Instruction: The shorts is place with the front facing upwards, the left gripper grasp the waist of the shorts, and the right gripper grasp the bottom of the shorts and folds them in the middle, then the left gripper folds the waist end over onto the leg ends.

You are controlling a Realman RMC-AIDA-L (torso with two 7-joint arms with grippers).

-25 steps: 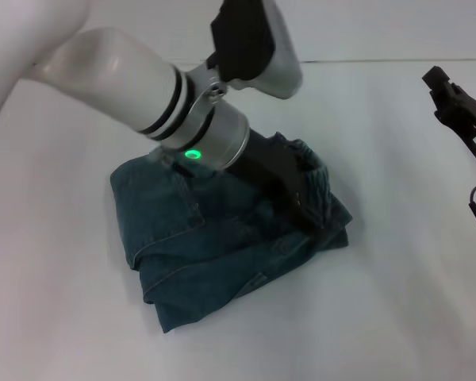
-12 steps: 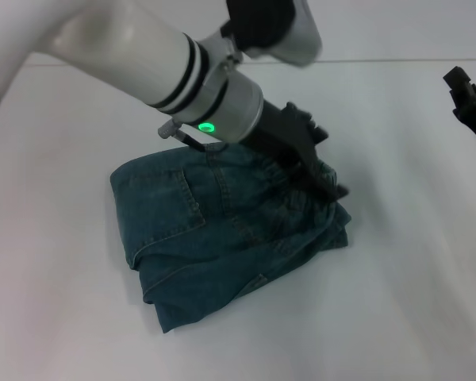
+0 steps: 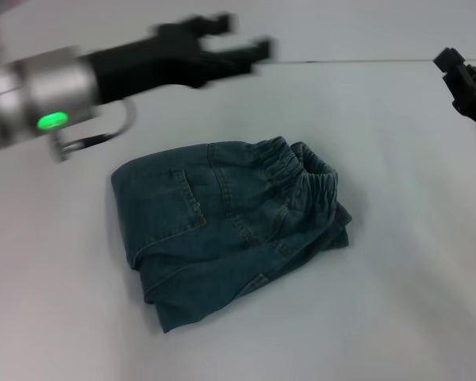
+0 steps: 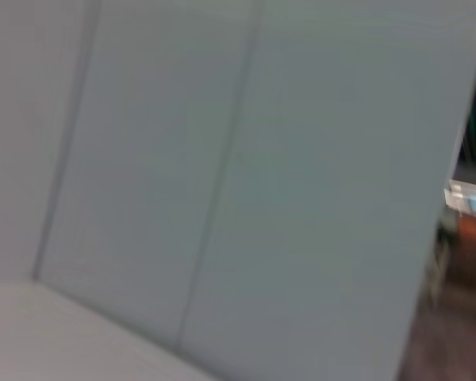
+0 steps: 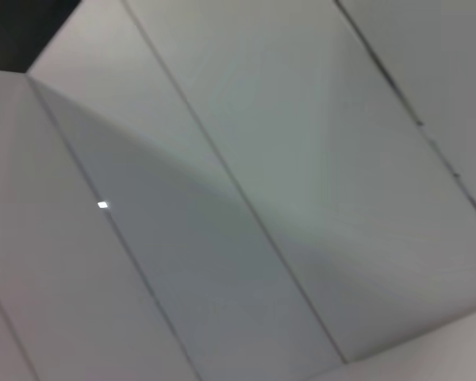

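Note:
The blue denim shorts (image 3: 222, 226) lie folded into a compact bundle on the white table (image 3: 397, 262) in the head view. Their elastic waistband (image 3: 305, 171) rests on top at the bundle's right side. My left gripper (image 3: 246, 38) is raised above and behind the shorts, open, with nothing between its fingers. My right gripper (image 3: 460, 75) sits far off at the right edge of the head view, apart from the shorts. Both wrist views show mostly pale wall panels.
The table's far edge (image 3: 365, 60) meets a pale wall behind the shorts. My left arm's silver wrist with a green light (image 3: 51, 121) hangs over the table's left side.
My left gripper has swung up and to the left, away from the shorts. The folded bundle stays where it was.

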